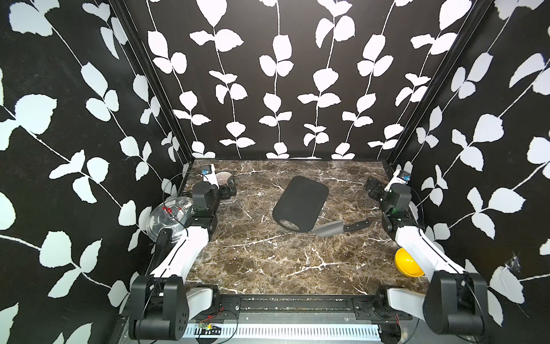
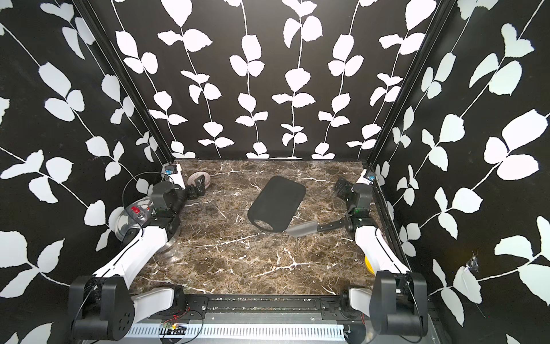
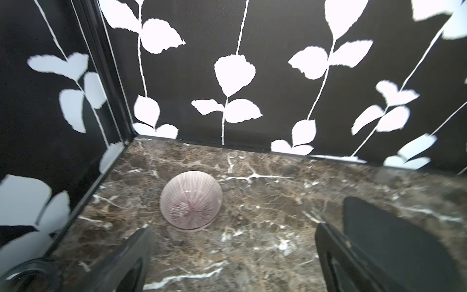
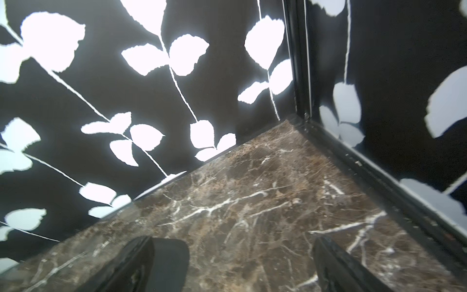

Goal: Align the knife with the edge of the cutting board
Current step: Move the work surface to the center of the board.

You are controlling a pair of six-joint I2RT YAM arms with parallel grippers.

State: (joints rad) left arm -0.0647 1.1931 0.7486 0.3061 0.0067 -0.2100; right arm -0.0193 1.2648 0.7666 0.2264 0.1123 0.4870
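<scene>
The black cutting board (image 1: 300,201) (image 2: 276,202) lies tilted in the middle of the marble table, handle hole at its near end. The knife (image 1: 329,229) (image 2: 303,229) lies at the board's near right corner, its grey blade touching that corner. Its black handle (image 1: 355,225) points right, at an angle to the board's long edge. My left gripper (image 1: 229,189) (image 3: 233,227) hangs open at the back left, empty, with the board (image 3: 394,235) beyond one finger. My right gripper (image 1: 372,187) (image 4: 232,240) hangs open at the back right over bare marble, away from the knife.
A pink ribbed bowl (image 3: 190,204) (image 1: 223,178) sits upright just ahead of the left gripper. A clear glass lid (image 1: 168,219) lies under the left arm. A yellow bowl (image 1: 407,262) sits at the right edge beneath the right arm. Patterned walls close in three sides.
</scene>
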